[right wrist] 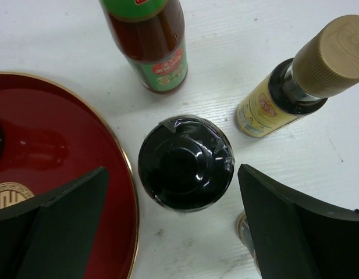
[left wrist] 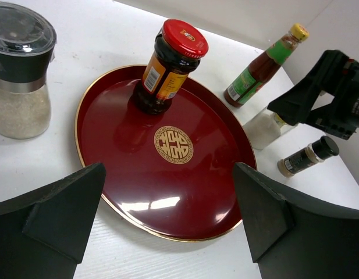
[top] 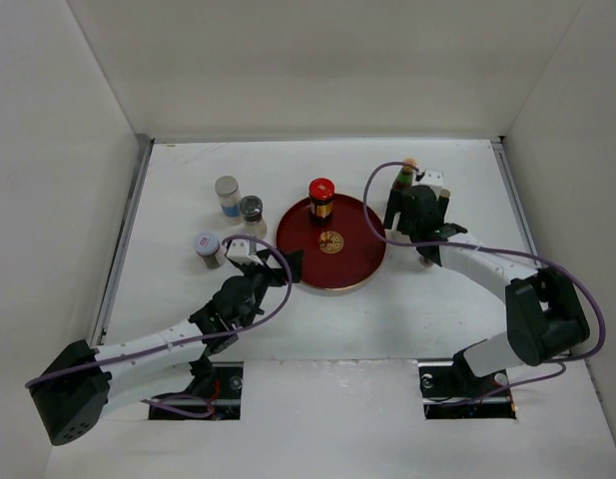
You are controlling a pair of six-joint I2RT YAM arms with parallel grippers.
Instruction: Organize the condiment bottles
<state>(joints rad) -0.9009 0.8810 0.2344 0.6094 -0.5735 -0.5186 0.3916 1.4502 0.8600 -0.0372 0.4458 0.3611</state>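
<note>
White walls [top: 288, 70] enclose a white table [top: 188, 319]. At its left, three containers are grouped on the bare surface: a silver-lidded jar [top: 207, 246] nearest the arms, a white grey-capped shaker [top: 227, 196] farthest back, and a dark-lidded grinder [top: 252, 212] just beside the shaker.

Right of them, the left gripper [top: 276, 261] is held at the near-left rim of the round dark-red tray [top: 359, 271]. Its fingers are spread wide and nothing is held between them. A red-lidded jar [top: 320, 200] is seen standing on the far part of the tray, inside the rim.

Just off the tray's right rim, the right gripper [top: 415, 215] is positioned above a black-capped bottle [right wrist: 185, 161]. Its fingers are parted wide on either side of the cap, a gap is seen on both sides, and nothing is gripped. An orange-capped sauce bottle [top: 406, 175] stands just beyond, and a yellow-labelled bottle [right wrist: 284, 93] is seen near it in the right wrist view.
</note>
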